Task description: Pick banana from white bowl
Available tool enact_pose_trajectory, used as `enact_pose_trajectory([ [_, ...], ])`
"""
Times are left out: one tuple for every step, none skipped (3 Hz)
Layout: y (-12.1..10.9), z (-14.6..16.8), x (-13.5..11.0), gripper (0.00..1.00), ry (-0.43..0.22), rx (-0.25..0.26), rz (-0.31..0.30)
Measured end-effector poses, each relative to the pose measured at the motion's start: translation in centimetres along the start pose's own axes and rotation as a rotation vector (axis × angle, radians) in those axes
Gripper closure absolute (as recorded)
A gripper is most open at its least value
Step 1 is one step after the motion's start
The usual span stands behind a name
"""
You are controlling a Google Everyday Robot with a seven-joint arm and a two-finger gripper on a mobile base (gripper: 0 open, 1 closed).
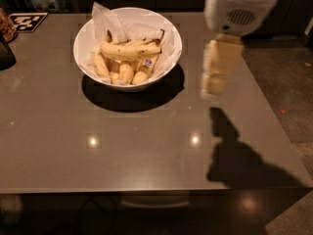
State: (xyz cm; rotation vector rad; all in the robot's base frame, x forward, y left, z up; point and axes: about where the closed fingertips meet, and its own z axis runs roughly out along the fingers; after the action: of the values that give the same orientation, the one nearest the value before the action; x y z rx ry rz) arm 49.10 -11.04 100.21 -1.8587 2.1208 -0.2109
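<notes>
You see the long, brown-flecked yellow banana point(130, 50) lying across the deep white bowl point(84, 37); the cream end effector point(215, 80) hangs to its right, and you cannot tell its grip.

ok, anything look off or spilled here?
Nothing stands out. Bowl sits upright on the table, long banana lying across the other bananas inside it. Pincer hangs over the table to the bowl's right, apart from it.

Table point(146, 155): glossy grey-brown top, roughly square, two light spots reflected near the front. Directly on it:
- white bowl point(78, 58), far centre-left
- black-and-white patterned card point(28, 21), far left corner
- dark object point(6, 53), left edge, partly cut off

Gripper point(214, 84) hangs over the right side, apart from the bowl.
</notes>
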Motion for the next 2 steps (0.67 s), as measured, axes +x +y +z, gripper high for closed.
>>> enact_pose_trajectory([
  [-0.1,0.4,-3.0,0.00,-0.012,0.015,0.005],
  [-1.5,1.2,-6.1,0.00,0.025,0.009,0.007],
])
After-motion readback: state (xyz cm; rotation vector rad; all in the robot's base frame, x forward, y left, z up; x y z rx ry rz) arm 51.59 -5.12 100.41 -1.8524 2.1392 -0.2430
